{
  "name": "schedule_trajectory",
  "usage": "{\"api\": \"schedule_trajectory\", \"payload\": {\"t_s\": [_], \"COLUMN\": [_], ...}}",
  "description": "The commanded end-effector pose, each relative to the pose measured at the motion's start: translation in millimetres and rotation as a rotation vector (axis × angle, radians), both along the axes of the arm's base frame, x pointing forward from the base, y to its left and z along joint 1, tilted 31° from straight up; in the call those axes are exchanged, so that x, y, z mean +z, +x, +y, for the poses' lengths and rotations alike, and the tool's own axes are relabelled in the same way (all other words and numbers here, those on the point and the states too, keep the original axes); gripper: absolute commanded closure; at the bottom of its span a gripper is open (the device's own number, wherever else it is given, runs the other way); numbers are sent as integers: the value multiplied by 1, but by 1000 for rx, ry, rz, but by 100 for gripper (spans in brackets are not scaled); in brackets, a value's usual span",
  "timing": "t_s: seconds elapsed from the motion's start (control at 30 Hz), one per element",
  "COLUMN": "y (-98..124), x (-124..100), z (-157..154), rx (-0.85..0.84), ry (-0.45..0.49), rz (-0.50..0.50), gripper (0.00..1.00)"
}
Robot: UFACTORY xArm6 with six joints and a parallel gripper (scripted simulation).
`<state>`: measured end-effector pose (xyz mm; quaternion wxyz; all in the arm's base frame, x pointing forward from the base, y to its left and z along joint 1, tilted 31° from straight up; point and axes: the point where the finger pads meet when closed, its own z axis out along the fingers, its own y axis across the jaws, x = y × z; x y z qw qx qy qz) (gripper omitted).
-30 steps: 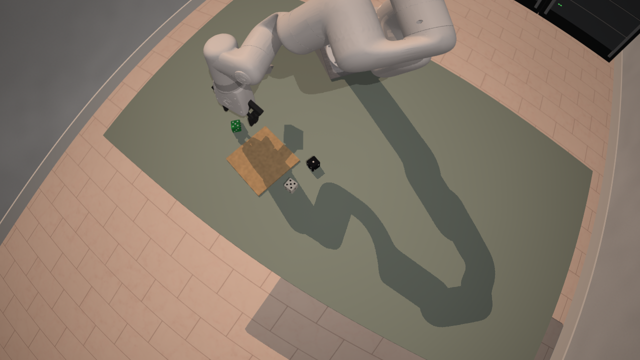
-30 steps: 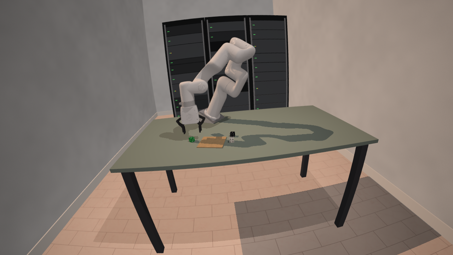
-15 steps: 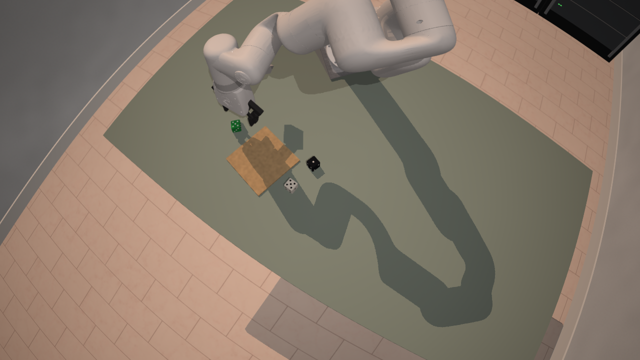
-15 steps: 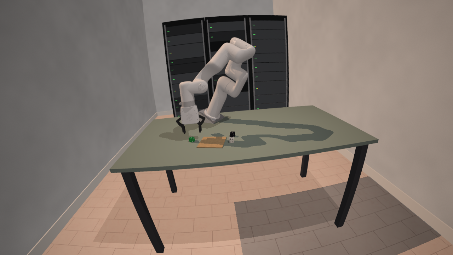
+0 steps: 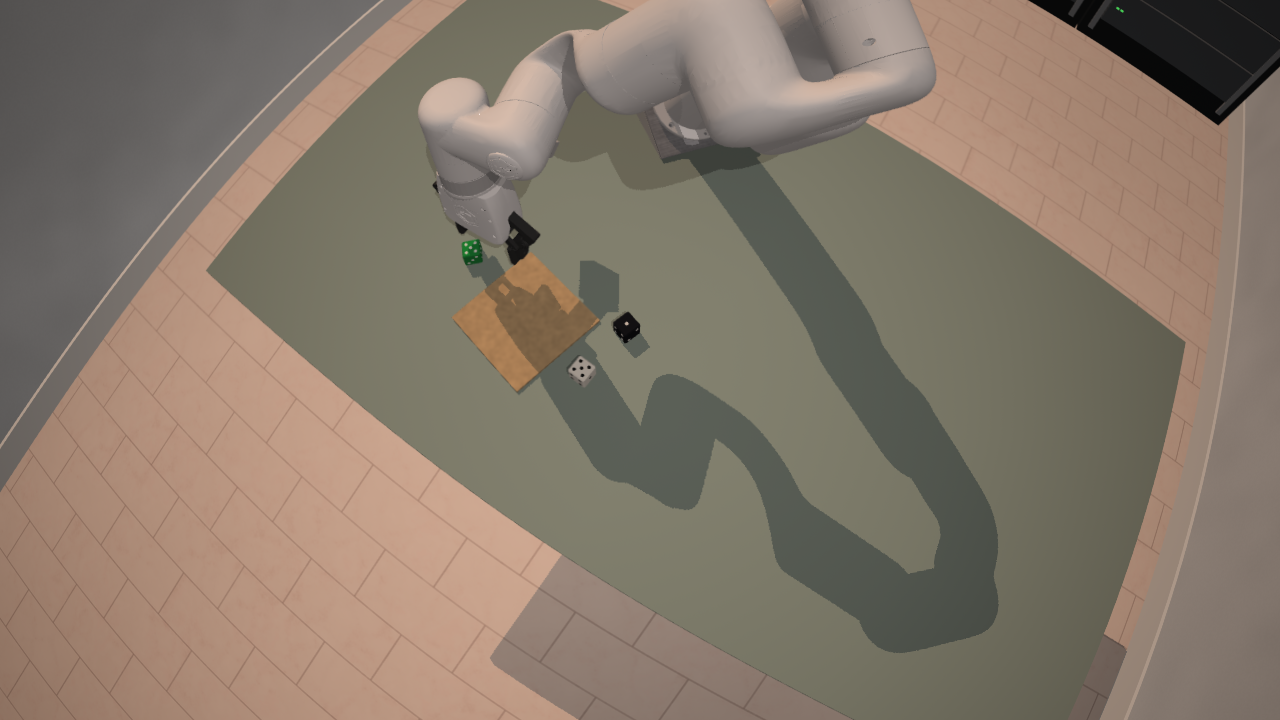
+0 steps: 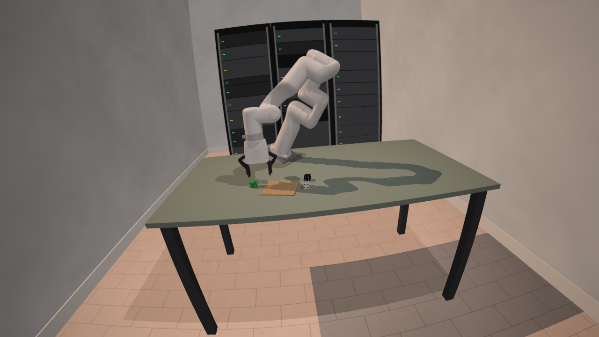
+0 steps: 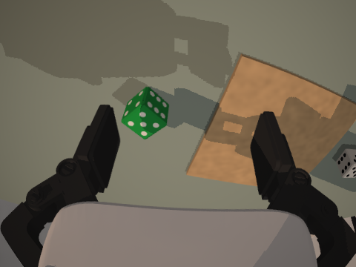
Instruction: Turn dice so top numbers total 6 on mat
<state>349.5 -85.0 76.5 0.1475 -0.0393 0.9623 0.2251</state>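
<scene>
Biggest thing first: the table (image 5: 698,295) (image 6: 200,201) (image 7: 156,178). The arm (image 5: 662,62) (image 6: 288,81) is mounted by its back edge, and in the exterior view the action is toward the front-left corner. The mat (image 5: 519,358) (image 6: 278,188) (image 7: 315,78) lies flat over there, between the table's front and back edges.

The gripper (image 5: 488,241) (image 6: 259,174) (image 7: 186,125) is spread wide, nothing in it. It's hanging above the table a bit toward the back edge from the green die (image 5: 471,252) (image 6: 253,184) (image 7: 144,116), which looks like the next pick. So the die is down and toward the front edge from the jaws, and in the wrist view it's off-center toward the left-hand finger. It's a cube, so no long axis to line up, but it's corner-on to the closing direction. I'd rotate the wrist to meet 2 opposite faces, recenter, then drop down. Squeezing corners could spin it.

No containers; the mat is the landing spot, and all 3 dice are off it. Green is off its left side. The white die (image 5: 581,369) (image 6: 306,184) (image 7: 347,163) and black die (image 5: 626,325) (image 6: 307,177) are off its right side, with black closer to the back edge. Tops look like green 5, white 5, black 1, so 11 instead of 6. Early days imo, still needs turning plus 3 placements.
</scene>
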Motion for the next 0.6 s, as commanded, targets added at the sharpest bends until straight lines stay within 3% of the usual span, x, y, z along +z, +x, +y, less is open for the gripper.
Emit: {"api": "schedule_trajectory", "payload": {"t_s": [0.0, 0.43, 0.57], "y": [3, 14, 16], "x": [11, 65, 72], "z": [17, 114, 128], "rx": [-2, -2, -2], "ry": [-4, -4, -4], "rz": [-1, -1, -1], "gripper": [0, 0, 0]}}
